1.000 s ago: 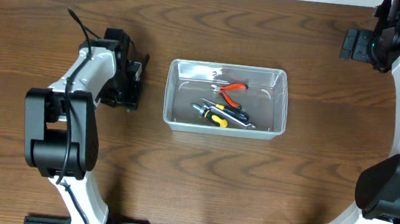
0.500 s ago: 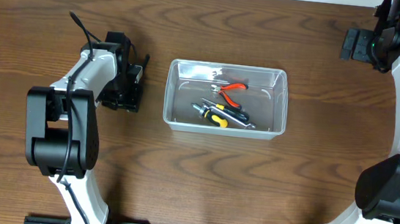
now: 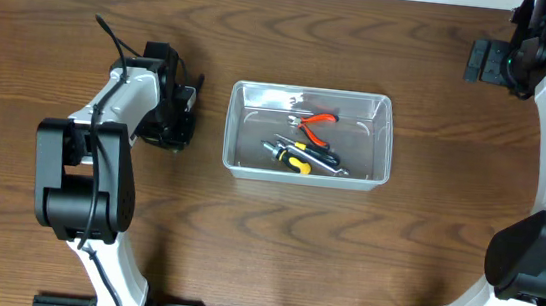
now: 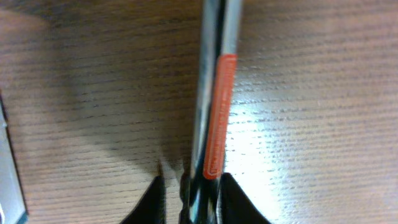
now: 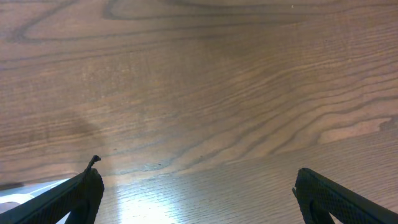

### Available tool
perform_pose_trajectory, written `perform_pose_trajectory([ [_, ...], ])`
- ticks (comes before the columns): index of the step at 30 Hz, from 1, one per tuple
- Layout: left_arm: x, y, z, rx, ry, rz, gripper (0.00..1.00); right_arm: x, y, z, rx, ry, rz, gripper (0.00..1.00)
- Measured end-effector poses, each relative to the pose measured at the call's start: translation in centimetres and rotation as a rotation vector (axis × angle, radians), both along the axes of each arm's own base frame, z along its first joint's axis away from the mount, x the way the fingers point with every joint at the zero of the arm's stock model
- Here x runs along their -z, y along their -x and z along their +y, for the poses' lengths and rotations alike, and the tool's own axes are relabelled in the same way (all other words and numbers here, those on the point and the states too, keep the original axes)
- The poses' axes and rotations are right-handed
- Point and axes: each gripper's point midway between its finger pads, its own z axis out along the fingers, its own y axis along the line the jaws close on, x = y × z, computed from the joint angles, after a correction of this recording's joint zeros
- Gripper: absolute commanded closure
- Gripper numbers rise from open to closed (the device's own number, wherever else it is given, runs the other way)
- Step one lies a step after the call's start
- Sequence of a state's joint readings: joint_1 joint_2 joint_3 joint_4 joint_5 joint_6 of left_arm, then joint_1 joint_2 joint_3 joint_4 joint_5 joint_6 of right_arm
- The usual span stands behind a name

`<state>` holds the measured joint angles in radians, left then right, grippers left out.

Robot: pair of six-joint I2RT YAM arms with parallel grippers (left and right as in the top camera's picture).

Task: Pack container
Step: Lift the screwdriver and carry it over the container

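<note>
The clear container (image 3: 232, 129) sits mid-table with red-handled pliers (image 3: 316, 122) and a yellow-and-black screwdriver (image 3: 298, 158) inside. My left gripper (image 3: 183, 120) is low over the wood just left of the container. In the left wrist view this left gripper (image 4: 191, 199) is shut on a slim dark tool with an orange stripe (image 4: 219, 112) that lies lengthwise on the table; the overhead view hides that tool under the hand. My right gripper (image 3: 476, 60) is at the far right corner, and in its wrist view the right gripper (image 5: 196, 193) stands wide open over bare wood.
A corner of a pale object (image 4: 9, 180) shows at the left edge of the left wrist view. Both arm bases stand at the table's near edge, with the left arm's base (image 3: 84, 190) close to the gripper.
The left gripper's fingers have closed in around the slim tool; a second ago they stood apart on either side of it. The right arm has not moved.
</note>
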<state>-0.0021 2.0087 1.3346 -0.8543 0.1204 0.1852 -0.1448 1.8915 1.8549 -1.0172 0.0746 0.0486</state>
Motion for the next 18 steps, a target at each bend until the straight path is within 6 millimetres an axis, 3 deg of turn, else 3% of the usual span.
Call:
perform_pose_trajectory([
  [13,0.0,0.0,-0.1,-0.001,0.004,0.000,0.94,0.0,0.0,0.0,0.000,0.000,0.000,0.01],
  [18,-1.0,-1.2,-0.1,-0.002,0.004,-0.034,0.94,0.0,0.0,0.0,0.000,0.000,0.000,0.01],
])
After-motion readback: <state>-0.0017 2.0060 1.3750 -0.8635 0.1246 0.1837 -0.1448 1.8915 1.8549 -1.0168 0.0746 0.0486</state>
